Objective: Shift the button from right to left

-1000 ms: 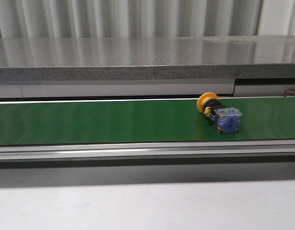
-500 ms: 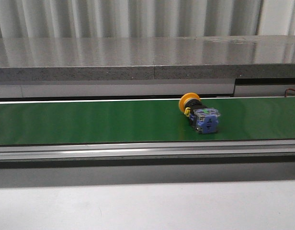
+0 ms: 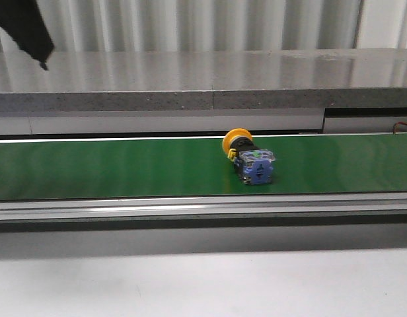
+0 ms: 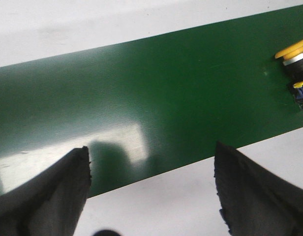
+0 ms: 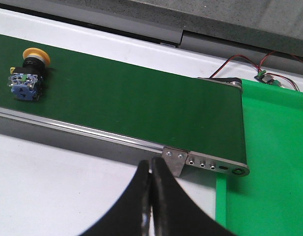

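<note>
The button [image 3: 248,156] lies on its side on the green conveyor belt [image 3: 124,168], a little right of centre, yellow head toward the back, blue contact block toward the front. It also shows at the edge of the left wrist view [image 4: 294,66] and in the right wrist view [image 5: 27,76]. My left gripper [image 4: 151,187] is open and empty, over the belt's near edge, well apart from the button; a dark part of it shows at the top left of the front view [image 3: 25,30]. My right gripper [image 5: 151,184] is shut and empty, over the white table near the belt's end.
A grey stone ledge [image 3: 203,79] runs behind the belt. The belt's metal frame [image 3: 203,210] runs along the front, ending in a bracket [image 5: 210,164]. A bright green sheet [image 5: 274,162] and loose wires [image 5: 245,64] lie past the belt's end.
The button has travelled leftward along the belt, keeping its pose. A dark part of my left arm has come into the front view at the top left.
</note>
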{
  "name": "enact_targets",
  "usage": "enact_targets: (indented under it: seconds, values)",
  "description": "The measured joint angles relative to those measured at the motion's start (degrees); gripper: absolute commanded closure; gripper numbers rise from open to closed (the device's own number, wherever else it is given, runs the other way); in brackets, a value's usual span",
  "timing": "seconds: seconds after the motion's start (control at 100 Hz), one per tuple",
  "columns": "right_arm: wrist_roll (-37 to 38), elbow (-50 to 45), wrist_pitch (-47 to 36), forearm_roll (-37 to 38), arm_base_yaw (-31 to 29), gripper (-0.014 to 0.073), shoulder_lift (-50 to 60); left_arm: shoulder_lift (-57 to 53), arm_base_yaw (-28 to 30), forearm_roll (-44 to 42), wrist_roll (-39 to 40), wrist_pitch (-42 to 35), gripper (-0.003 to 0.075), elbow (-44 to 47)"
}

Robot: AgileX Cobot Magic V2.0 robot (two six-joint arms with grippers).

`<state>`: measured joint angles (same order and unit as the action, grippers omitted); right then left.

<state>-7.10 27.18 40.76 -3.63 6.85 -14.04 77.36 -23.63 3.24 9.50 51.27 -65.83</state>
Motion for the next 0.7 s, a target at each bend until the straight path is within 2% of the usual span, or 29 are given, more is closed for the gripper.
enact_targets:
  seconds: [0.15, 0.34, 0.7]
  values:
    - [0.0, 0.0, 0.0, -0.1, 0.0, 0.0659, 0.0, 7.1, -6.6, -5.6, 8.0, 1.9, 0.0206, -4.6]
    - [0.0, 0.0, 0.0, -0.1, 0.0, 0.0659, 0.0, 14.7, -12.3, -6.4, 13.2, 2.5, 0.0206, -10.7]
    - [0.0, 0.0, 0.0, -0.1, 0.0, 0.0659, 0.0, 25.5, -16.6, 1.6, 14.3, 2.6, 0.0206, -18.6]
